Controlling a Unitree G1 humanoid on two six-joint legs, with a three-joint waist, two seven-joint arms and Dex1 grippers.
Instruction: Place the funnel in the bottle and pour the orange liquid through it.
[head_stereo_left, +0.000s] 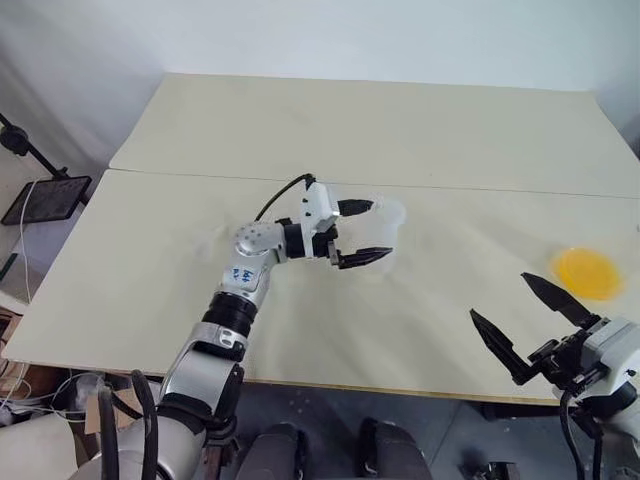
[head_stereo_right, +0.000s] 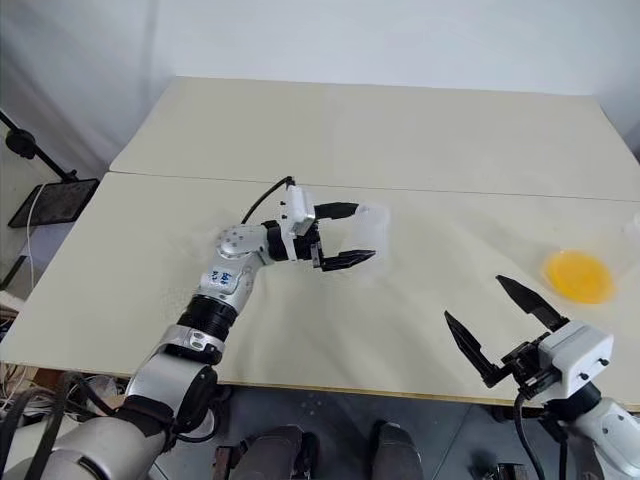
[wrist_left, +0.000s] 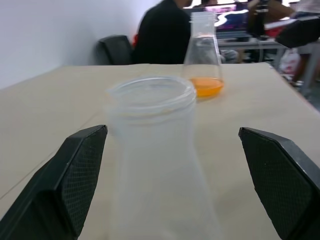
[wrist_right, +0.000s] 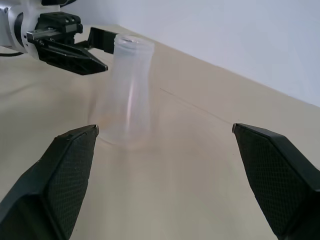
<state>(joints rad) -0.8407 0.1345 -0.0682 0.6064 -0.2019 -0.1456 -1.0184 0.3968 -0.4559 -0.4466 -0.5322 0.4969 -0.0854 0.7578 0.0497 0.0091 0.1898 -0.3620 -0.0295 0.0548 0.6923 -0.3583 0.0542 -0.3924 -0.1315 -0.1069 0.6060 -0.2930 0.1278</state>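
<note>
Left gripper (head_stereo_left: 363, 232) is spread wide, one finger on each side of the bottle's (head_stereo_left: 385, 226) neck and neither touching it, so the clear bottle stands free on the table (head_stereo_left: 300, 130), upright, near the middle of the near board. From the left wrist view the bottle's (wrist_left: 152, 150) open mouth sits right between the two black fingers (wrist_left: 75, 175), and I cannot make out a funnel seated in it; the rim looks bare, though clear plastic on clear glass is hard to read. Beyond the bottle stands a conical flask (wrist_left: 202, 55) holding the orange liquid (wrist_left: 206, 86), well apart from the bottle, off to the robot's right near the table edge (head_stereo_left: 587, 272). Right gripper (head_stereo_left: 535, 325) hangs wide too, holding nothing, short of that flask and nearer the front edge than the bottle is. Risks from here: the bottle is light and narrow-topped, so a finger brushing its neck as the left arm moves could tip it. And pouring without a funnel seated squarely in that small mouth would likely send orange liquid over the table.
</note>
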